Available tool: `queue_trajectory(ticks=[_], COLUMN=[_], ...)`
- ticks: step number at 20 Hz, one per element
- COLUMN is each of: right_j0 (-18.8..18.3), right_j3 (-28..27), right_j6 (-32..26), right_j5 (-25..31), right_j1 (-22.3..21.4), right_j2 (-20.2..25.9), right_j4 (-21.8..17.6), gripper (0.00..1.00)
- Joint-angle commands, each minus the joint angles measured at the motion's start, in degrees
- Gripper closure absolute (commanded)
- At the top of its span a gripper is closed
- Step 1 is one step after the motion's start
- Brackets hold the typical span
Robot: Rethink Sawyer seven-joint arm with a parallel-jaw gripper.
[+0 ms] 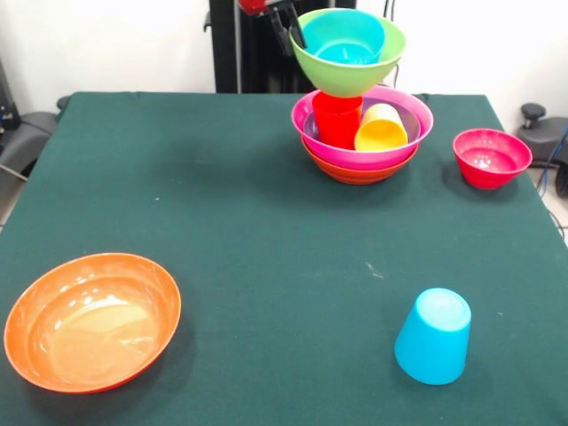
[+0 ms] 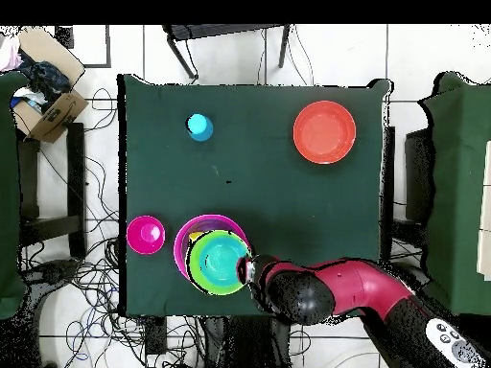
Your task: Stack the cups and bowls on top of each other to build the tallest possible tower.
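Observation:
The tower [image 1: 362, 133] stands at the far right of the table: an orange bowl [image 1: 355, 172] lowest, then a magenta bowl [image 1: 410, 133] with a purple bowl inside it. A red cup [image 1: 337, 120] and a yellow cup [image 1: 382, 130] sit in that. Over them is a lime green bowl [image 1: 348, 75] with a small blue bowl [image 1: 344, 37] in it. My gripper [image 1: 291, 37] is shut on the green bowl's rim, one finger inside and one outside. A light blue cup [image 1: 433, 335] stands upside down near the front. The other orange bowl [image 1: 91, 321] and the crimson bowl [image 1: 491, 158] stand apart.
From above, my arm [image 2: 326, 292] reaches over the table edge to the green bowl [image 2: 221, 263]. The crimson bowl [image 2: 146, 235] sits close beside the tower. A cardboard box [image 2: 48, 101] stands off the table, and other green-covered tables flank the table's sides.

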Motion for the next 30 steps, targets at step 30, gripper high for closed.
queue_trajectory(ticks=[30], right_j0=[1.0], right_j3=[-6.4], right_j6=[-5.9], right_j5=[-0.8], right_j1=[9.8], right_j2=[0.7], right_j4=[-12.7], gripper=[1.00])
